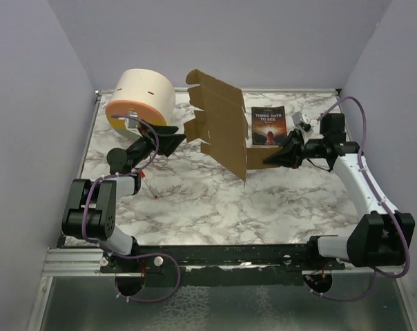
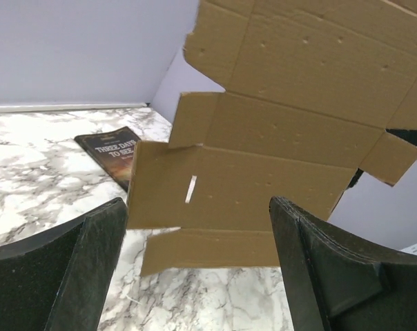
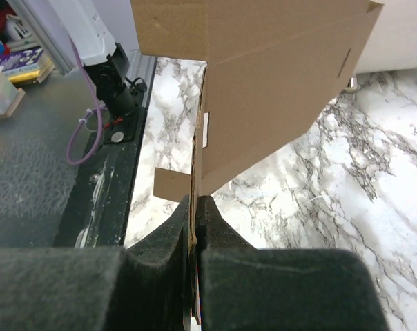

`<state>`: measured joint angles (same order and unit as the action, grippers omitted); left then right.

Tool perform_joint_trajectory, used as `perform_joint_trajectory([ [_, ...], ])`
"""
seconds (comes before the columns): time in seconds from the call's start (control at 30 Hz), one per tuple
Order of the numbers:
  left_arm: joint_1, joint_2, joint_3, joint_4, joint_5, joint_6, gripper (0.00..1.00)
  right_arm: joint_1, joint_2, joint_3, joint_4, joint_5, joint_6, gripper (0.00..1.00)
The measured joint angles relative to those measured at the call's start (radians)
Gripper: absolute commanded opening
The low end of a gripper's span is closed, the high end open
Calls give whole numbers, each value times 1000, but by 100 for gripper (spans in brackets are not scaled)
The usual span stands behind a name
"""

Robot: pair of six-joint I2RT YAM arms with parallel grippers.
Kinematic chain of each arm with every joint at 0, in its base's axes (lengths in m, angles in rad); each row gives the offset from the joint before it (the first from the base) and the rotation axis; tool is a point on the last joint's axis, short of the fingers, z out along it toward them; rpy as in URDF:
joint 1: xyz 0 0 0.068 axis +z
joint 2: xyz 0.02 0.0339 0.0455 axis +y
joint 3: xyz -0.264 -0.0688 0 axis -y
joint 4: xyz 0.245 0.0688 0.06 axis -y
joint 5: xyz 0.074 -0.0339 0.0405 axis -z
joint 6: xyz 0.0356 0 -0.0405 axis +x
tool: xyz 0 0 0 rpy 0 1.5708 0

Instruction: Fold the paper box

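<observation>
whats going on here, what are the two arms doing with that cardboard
The right gripper is shut on one edge of the paper box, which is not yet folded up: a brown cardboard sheet with flaps, held upright over the marble table. The left gripper is open and faces the sheet's other end without gripping it. A paperback book lies flat behind the sheet.

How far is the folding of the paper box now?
Done: the paper box stands upright, pinched at one edge by the shut right gripper. In hand: the open left gripper faces its other side. Left: nearly all folding; it is an open sheet, flaps loose, no walls closed.
</observation>
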<state>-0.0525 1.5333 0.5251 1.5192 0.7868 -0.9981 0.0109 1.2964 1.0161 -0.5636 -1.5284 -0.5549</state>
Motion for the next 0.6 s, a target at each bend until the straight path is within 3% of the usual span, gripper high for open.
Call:
perform_joint_trajectory([
  [0.3, 2, 11, 95, 9, 44, -46, 86, 0, -31, 34, -231, -5, -217, 1],
  [0.6, 5, -20, 173, 14, 62, -22, 72, 0, -34, 34, -287, -6, -273, 1],
])
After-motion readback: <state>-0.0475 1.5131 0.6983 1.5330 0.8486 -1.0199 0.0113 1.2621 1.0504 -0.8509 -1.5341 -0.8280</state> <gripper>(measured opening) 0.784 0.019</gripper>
